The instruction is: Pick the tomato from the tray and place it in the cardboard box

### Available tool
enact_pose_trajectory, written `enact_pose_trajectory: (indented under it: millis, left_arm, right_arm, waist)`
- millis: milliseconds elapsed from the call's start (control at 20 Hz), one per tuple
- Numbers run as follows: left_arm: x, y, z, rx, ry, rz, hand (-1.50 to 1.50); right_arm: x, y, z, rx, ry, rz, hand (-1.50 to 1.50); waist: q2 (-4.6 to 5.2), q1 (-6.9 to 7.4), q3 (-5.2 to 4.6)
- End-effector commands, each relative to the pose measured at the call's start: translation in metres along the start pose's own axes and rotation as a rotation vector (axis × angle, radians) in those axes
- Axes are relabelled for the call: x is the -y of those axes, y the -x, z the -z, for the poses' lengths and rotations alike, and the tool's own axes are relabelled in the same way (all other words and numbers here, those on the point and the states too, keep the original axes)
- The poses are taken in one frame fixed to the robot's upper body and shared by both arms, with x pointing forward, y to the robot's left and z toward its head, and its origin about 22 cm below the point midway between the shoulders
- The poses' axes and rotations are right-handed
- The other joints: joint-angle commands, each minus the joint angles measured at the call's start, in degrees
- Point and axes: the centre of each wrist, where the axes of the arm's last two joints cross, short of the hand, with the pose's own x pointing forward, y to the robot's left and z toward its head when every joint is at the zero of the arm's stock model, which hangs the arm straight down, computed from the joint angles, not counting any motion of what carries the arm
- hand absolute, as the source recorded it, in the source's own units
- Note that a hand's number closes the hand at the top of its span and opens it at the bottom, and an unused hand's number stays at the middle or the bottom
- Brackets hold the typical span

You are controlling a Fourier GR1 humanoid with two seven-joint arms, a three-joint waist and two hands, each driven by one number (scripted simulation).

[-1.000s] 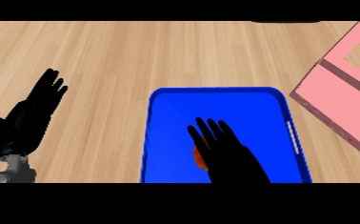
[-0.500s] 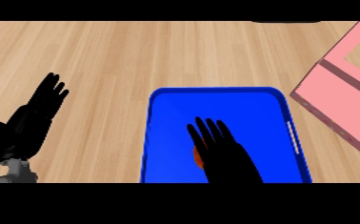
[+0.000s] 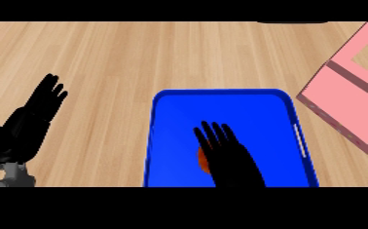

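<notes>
A blue tray [image 3: 173, 125] lies on the wooden counter at the lower middle of the head view. My right hand [image 3: 231, 157] hovers over the tray, fingers straight and pointing away, open. A small sliver of the red-orange tomato [image 3: 203, 159] shows at the hand's left edge; the hand hides the rest of it. I cannot tell whether the hand touches it. The pink box [image 3: 345, 94] sits at the right edge, tilted, only partly in view. My left hand [image 3: 32, 121] rests open at the left edge, fingers up.
The light wooden counter [image 3: 144, 57] stretches beyond and left of the tray. A white strip [image 3: 301, 140] runs along the tray's right rim. The box stands close to the tray's right side.
My right hand has crept slightly forward and lower over the tomato. The left hand has stayed where it was.
</notes>
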Motion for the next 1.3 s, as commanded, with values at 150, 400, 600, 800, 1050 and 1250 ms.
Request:
enact_pose_trajectory:
  millis: [150,400,600,800,1050,1250]
  left_arm:
    - [-0.002,0.016,-0.009,0.000,-0.020,-0.009,0.00]
    - [-0.005,0.016,0.003,-0.011,-0.013,0.000,0.00]
    - [-0.004,-0.008,-0.001,-0.010,0.006,-0.017,0.00]
    - [0.006,-0.004,0.003,-0.023,0.005,-0.016,0.00]
    - [-0.009,-0.012,0.003,-0.004,-0.015,-0.015,0.00]
    - [-0.009,0.011,-0.004,0.016,-0.019,-0.001,0.00]
  right_arm:
    - [-0.016,0.005,0.015,-0.022,-0.012,-0.020,-1.50]
    - [-0.005,0.015,0.025,-0.005,0.016,-0.006,-1.50]
    - [-0.013,0.009,0.037,-0.018,0.009,-0.007,1.50]
    - [-0.003,0.003,0.018,0.098,0.070,-0.026,1.50]
    - [-0.010,0.002,0.039,0.094,0.079,-0.029,1.50]
    - [-0.017,0.092,0.028,-0.031,-0.047,0.014,1.50]
  waist:
    - [0.01,0.03,-0.01]
    - [0.03,-0.03,-0.01]
    - [0.02,0.04,0.00]
    - [-0.01,-0.09,0.00]
    - [0.01,0.01,0.00]
    - [0.15,-0.36,0.00]
